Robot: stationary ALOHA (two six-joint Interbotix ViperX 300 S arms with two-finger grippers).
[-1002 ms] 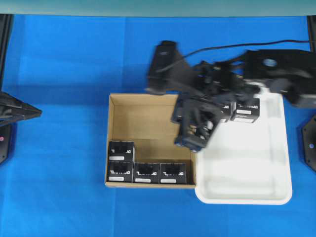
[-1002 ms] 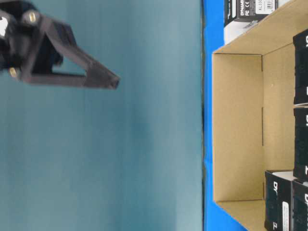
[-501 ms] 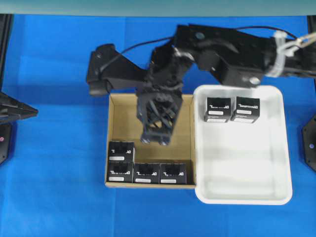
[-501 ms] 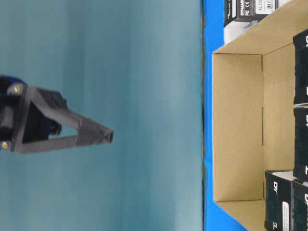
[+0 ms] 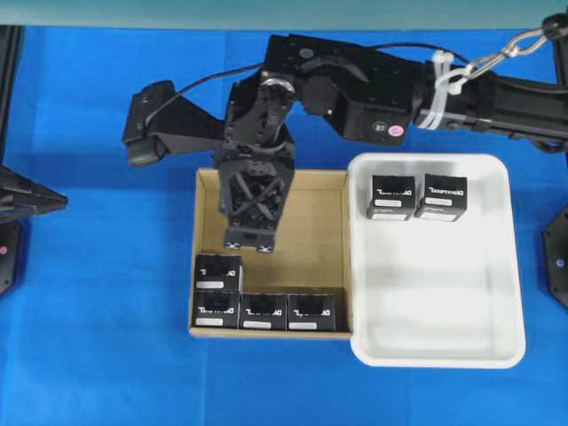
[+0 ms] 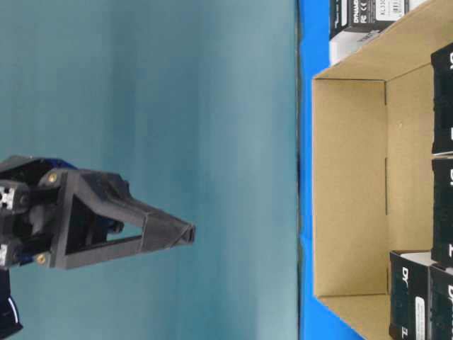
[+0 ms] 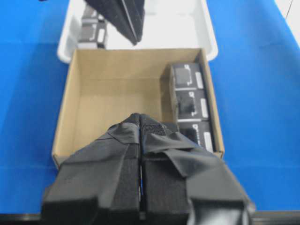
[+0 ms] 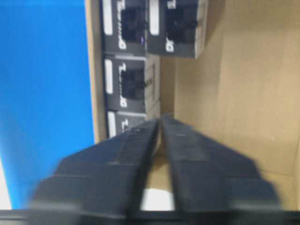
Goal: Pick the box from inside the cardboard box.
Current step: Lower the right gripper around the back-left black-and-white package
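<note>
The cardboard box [image 5: 312, 232] lies mid-table, holding several black boxes along its near wall and left corner, among them one [image 5: 217, 271] at the left. My right gripper [image 5: 248, 246] reaches across from the right and hovers above the carton's left half, slightly open and empty. In the right wrist view its tips [image 8: 158, 120] point at the carton floor [image 8: 253, 70] next to the black boxes [image 8: 126, 89]. My left gripper [image 5: 62, 201] rests at the far left, shut and empty [image 7: 140, 116], facing the carton [image 7: 108, 98].
A white tray [image 5: 444, 302] touches the carton's right side and holds two black boxes [image 5: 391, 195] at its far end. Blue cloth covers the table. In the table-level view the right gripper [image 6: 188, 232] is well above the carton [image 6: 350, 184].
My right arm has swung left from over the tray to over the carton's left half, gripper now opening slightly and still empty. The left arm has not moved.
</note>
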